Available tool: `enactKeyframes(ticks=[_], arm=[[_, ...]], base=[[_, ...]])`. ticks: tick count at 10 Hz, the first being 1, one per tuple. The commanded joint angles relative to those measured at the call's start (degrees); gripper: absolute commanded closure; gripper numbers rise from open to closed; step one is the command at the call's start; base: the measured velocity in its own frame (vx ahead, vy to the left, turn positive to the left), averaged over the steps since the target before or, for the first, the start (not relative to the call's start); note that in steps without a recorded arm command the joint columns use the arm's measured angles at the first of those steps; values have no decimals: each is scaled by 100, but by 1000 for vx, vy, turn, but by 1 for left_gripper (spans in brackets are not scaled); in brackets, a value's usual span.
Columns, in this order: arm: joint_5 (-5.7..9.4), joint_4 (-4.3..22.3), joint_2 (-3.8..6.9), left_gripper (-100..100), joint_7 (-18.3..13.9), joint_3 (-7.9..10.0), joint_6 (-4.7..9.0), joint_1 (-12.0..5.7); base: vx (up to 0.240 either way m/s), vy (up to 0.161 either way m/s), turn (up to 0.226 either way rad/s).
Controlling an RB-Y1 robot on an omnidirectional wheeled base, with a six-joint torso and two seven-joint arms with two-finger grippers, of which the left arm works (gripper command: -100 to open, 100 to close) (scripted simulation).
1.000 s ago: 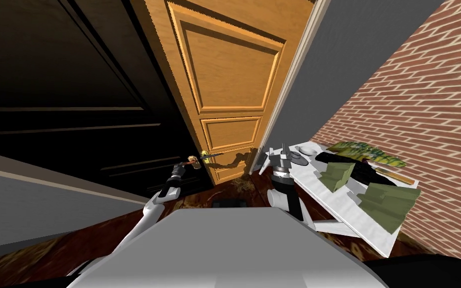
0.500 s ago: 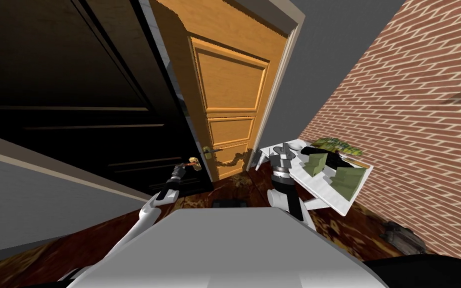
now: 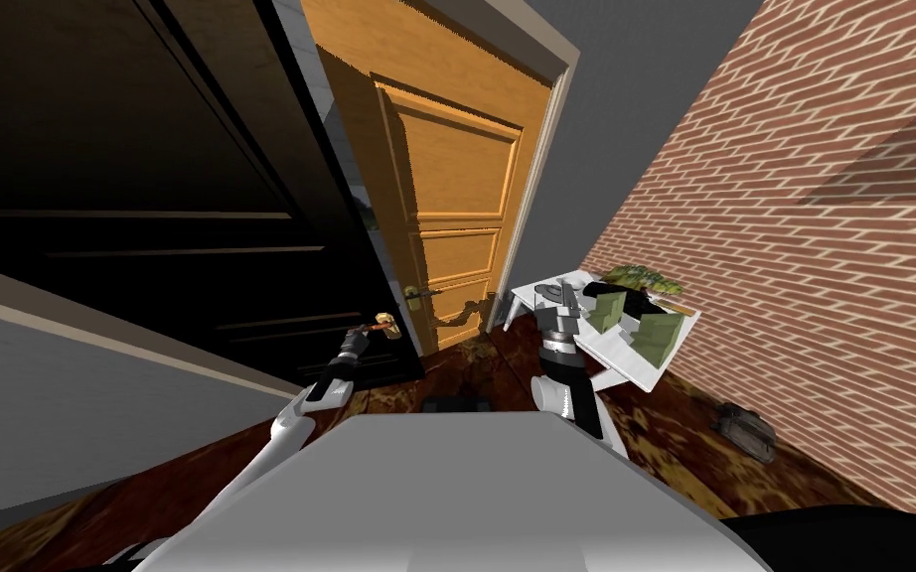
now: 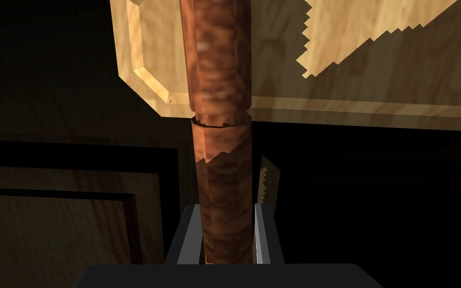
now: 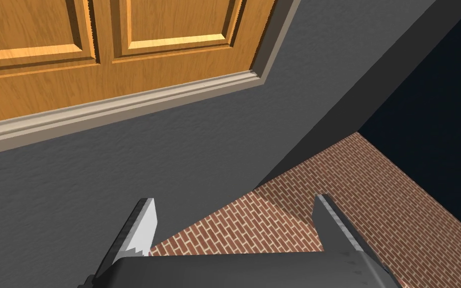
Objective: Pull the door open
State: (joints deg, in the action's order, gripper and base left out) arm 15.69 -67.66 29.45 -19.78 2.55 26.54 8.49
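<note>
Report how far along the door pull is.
Done: the left gripper is shut on the reddish-brown door handle, at the edge of the dark door in the head view. In hand: the pull; a thin light gap shows between that door and the orange door. Left: swinging it wider. The right gripper hangs open, idle.

dark door (image 3: 148,209): open | left hand (image 3: 373,328): on its handle (image 3: 384,320) | right hand (image 3: 562,296): beside white table (image 3: 607,351)

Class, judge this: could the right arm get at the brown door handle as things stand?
Probably not cleanly: the left gripper is shut on the brown handle at its near end, and the open right gripper hangs apart by the white table.
</note>
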Motion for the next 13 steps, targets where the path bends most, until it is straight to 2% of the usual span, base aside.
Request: enactKeyframes(ticks=[1, 7, 8, 9, 13], arm=[[-9, -52, 52, 100, -88, -141, 103, 74], [0, -308, 416, 100, -435, -525, 469, 438], [15, -292, 403, 100, -378, -420, 368, 418], [22, -318, 512, 100, -468, -515, 524, 555], [45, -378, 767, 100, -667, -702, 910, 827]], base=[[-208, 31, -120], [-209, 62, -126], [-101, 46, -21], [-171, 27, -134], [-221, 69, -180]])
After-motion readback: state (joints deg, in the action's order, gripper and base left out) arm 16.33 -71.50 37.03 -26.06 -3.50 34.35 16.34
